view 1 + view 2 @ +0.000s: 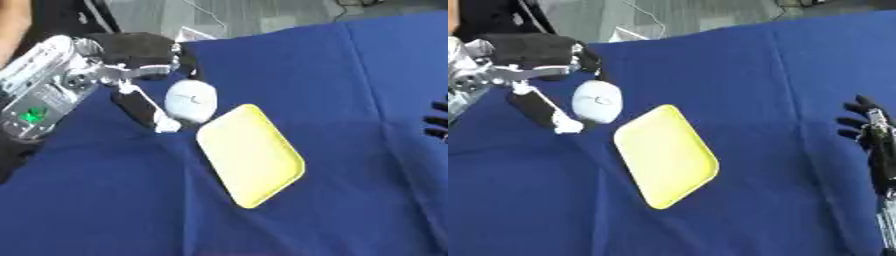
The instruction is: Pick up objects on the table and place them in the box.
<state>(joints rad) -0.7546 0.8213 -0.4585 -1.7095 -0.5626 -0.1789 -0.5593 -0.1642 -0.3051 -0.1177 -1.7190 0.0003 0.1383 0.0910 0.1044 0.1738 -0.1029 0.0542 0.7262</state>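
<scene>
Creased blue cloth (350, 75) covers the desk. The yellow tray (251, 154) looks like smooth matt plastic; the white mouse (192, 99) is glossy plastic.

Table (350, 75) is covered in plain deep-blue cloth. Tray (252, 154) is seen as solid pale yellow, unpatterned. Rounded object (192, 100) is white with a thin dark line. Left hand (144, 50) is black with silver and white parts; right hand (874, 135) is black.
</scene>
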